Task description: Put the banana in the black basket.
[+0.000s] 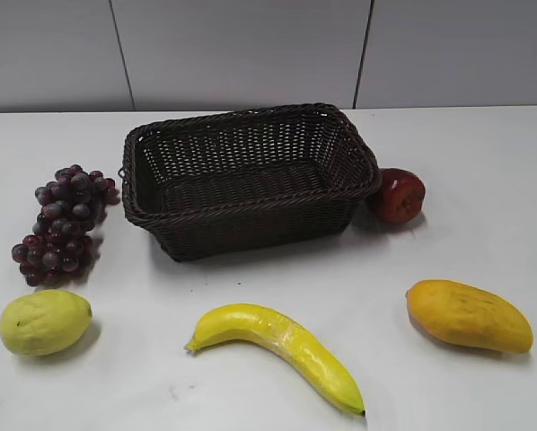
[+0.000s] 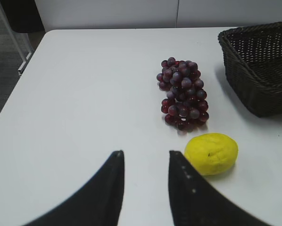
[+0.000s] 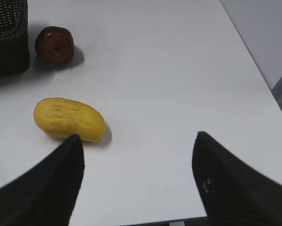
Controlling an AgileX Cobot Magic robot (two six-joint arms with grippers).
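my left hand (image 2: 145,162) is a little spread, my right hand (image 3: 138,146) wide spread; neither wrist view shows the banana (image 1: 282,346), and the basket (image 1: 250,175) is cut off.

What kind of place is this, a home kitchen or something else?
Probably a lab or test room, not a kitchen: a bare white table, plain grey wall panels, and fruit laid out around a black basket, with the banana in front.

Banana (image 1: 282,346) flat on table, dark tip right, well apart from upright black basket (image 1: 250,215) behind.
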